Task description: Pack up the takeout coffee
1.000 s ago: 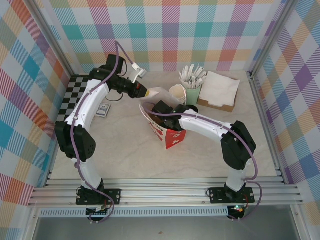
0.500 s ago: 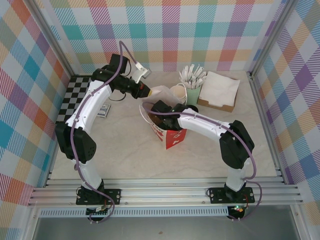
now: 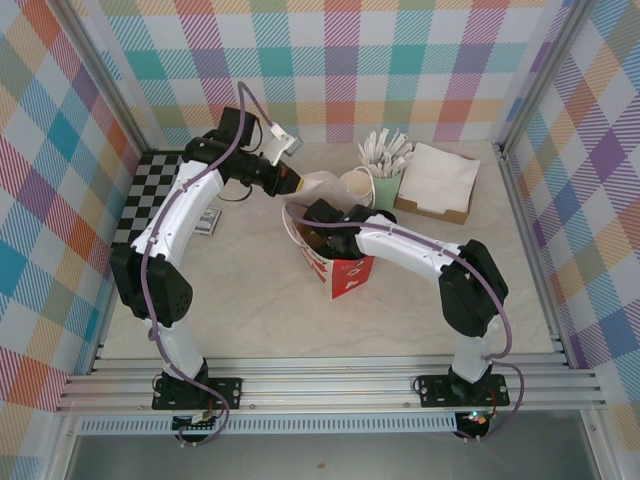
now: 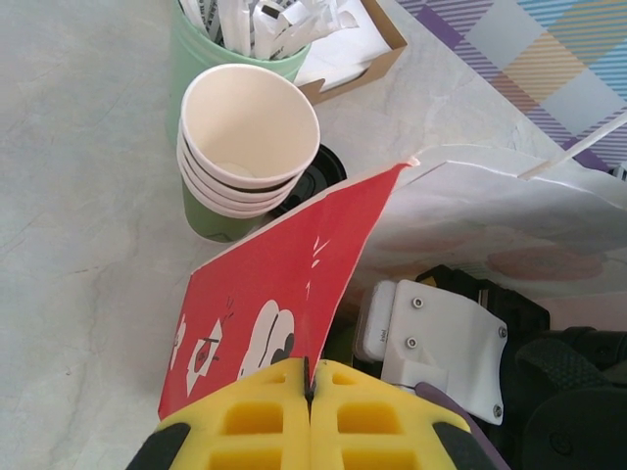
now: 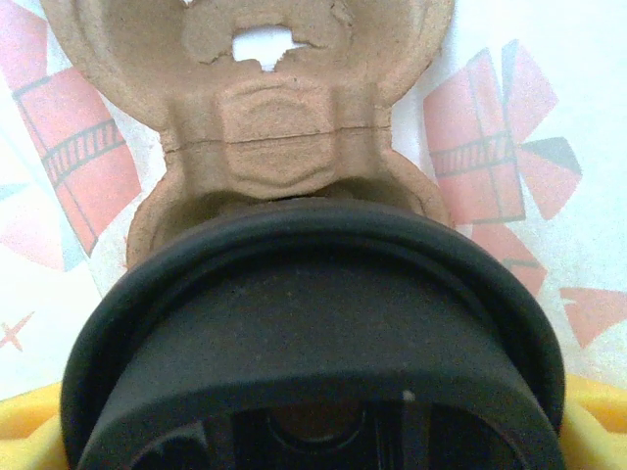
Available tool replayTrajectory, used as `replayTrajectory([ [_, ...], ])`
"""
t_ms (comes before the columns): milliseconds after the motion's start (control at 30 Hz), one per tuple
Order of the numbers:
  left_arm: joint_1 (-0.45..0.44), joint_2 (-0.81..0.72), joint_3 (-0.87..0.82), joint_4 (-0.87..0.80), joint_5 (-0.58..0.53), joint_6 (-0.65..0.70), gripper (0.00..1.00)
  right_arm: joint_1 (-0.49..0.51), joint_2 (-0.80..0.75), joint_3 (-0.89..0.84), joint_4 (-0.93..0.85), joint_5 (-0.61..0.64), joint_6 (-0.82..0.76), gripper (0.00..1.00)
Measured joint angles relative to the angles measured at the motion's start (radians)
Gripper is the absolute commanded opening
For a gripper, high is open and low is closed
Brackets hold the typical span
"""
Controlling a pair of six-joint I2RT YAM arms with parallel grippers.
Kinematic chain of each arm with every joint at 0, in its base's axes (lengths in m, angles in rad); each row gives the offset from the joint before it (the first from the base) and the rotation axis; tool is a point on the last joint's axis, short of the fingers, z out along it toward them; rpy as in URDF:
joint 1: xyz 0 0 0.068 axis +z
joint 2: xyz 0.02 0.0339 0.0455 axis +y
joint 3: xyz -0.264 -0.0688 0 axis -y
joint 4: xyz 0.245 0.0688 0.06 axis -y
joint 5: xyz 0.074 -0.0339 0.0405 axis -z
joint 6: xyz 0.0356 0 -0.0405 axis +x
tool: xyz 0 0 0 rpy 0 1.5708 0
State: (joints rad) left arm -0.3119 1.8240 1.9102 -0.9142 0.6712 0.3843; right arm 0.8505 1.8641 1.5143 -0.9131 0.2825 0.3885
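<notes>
our left hand (image 4: 309,377) is pinched shut on the red edge of the paper bag (image 4: 284,294). our right hand (image 5: 313,431) clasps the takeout coffee (image 5: 313,313) between its fingers inside that bag, a pulp tray (image 5: 284,137) just ahead of it.

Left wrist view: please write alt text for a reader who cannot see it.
The yellow left gripper, shut, pinches the red printed edge of the paper bag. Beyond stand stacked green cups with cream rims, a mint cup of wrapped sticks and a cardboard box of napkins.
</notes>
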Motion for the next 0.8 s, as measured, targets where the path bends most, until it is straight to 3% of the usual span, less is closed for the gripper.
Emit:
replayTrajectory([
  [800,0.0,-0.063,-0.043,0.075,0.02,-0.048,0.0,0.0,-0.011,0.061,-0.05,-0.022,0.065,0.87],
])
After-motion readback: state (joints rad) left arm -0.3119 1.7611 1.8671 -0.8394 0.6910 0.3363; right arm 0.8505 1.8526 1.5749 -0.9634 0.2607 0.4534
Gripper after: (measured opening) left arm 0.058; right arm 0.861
